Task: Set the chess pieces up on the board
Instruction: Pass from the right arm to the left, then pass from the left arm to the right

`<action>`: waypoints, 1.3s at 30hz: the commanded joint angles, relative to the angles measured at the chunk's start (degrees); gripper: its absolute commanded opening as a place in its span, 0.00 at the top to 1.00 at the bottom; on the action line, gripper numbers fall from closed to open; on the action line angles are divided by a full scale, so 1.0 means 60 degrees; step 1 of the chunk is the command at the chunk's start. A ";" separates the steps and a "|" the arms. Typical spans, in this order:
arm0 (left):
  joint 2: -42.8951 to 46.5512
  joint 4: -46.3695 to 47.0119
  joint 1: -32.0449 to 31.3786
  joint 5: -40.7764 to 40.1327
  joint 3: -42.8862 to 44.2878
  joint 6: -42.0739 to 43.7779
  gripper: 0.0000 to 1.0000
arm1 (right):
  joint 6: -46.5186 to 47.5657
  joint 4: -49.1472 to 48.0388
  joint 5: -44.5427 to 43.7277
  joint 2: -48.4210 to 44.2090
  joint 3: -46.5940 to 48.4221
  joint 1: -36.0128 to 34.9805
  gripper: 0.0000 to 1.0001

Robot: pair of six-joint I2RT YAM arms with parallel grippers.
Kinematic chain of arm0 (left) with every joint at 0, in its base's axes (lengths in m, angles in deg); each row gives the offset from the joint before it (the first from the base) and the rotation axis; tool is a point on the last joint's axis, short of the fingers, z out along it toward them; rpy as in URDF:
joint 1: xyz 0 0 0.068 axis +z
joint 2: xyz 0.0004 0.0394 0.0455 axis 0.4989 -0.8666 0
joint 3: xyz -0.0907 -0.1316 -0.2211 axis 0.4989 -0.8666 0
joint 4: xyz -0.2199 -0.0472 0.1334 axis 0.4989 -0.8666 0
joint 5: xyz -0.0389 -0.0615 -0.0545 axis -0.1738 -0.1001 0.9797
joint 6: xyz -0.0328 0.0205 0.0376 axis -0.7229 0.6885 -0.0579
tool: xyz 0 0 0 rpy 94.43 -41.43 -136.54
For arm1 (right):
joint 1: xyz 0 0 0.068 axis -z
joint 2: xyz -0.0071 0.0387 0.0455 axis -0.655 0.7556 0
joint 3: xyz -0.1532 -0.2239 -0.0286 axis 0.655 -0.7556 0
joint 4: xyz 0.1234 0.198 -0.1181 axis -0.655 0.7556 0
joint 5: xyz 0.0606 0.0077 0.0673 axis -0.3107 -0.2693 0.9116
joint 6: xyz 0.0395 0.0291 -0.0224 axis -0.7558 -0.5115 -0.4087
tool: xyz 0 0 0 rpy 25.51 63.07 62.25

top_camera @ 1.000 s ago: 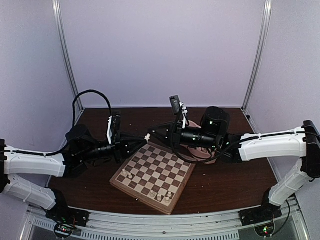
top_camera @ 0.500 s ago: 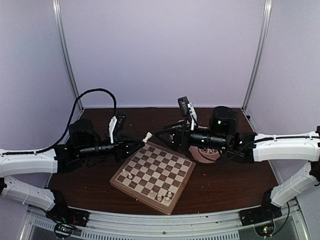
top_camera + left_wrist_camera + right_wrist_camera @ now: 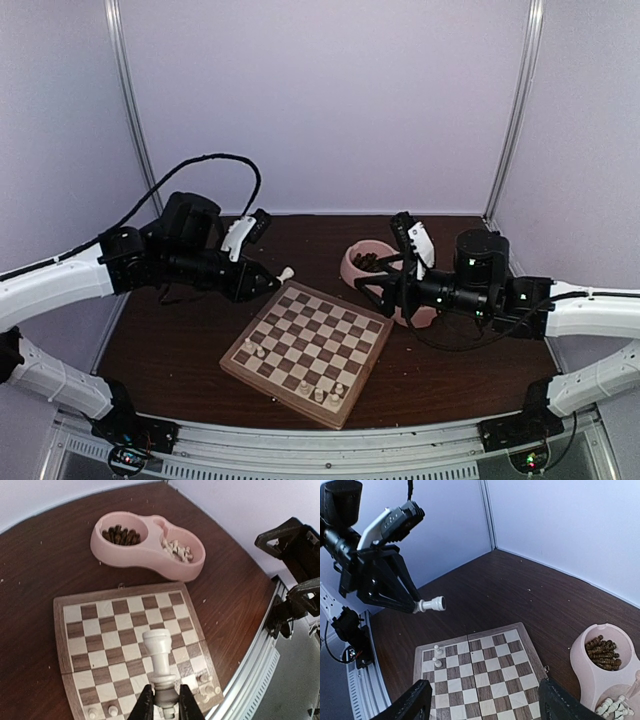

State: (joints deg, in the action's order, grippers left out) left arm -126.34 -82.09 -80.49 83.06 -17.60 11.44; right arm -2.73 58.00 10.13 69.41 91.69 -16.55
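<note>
Left pincer (image 3: 268, 278) clenched on the head of one cream chess piece (image 3: 160, 661). The piece is held in the air at the board's (image 3: 322, 336) far corner.

Right pincer (image 3: 485, 702) released, jaws wide, nothing between them. It is raised just off the board's far-right edge.

A few cream pieces (image 3: 318, 393) stand on the board near its left and near corners.

Pink bowl (image 3: 145, 555) sits on the surface (image 3: 180, 340) beyond the board's far-right edge. Dark pieces (image 3: 120, 534) fill one compartment, cream ones the other.
</note>
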 commanded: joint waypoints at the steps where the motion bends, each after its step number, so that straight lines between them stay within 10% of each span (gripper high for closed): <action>1: -0.0927 -0.2691 0.0019 0.0238 0.1321 0.0225 1.00 | 0.0802 0.0880 -0.0605 0.0461 0.0306 -0.0100 0.24; 10: -0.2445 -0.4144 0.0054 -0.0185 0.2768 0.0768 1.00 | 0.1920 0.0685 -0.1451 -0.0235 -0.0063 -0.0860 0.01; 23: -0.3605 -0.5315 0.0467 0.0959 0.4069 0.0677 1.00 | 0.5377 0.1788 -0.1648 0.1932 0.1382 -0.1492 0.00; 39: -0.3781 -0.5481 0.0532 0.2185 0.4055 0.0763 1.00 | 0.8106 -0.0567 -0.1978 0.4306 0.1975 -0.2126 0.34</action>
State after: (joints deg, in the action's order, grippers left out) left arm -148.70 -114.50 -77.54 93.59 6.36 15.83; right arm 43.08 57.79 -1.45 93.15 100.06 -29.21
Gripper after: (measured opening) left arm 0.150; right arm 0.695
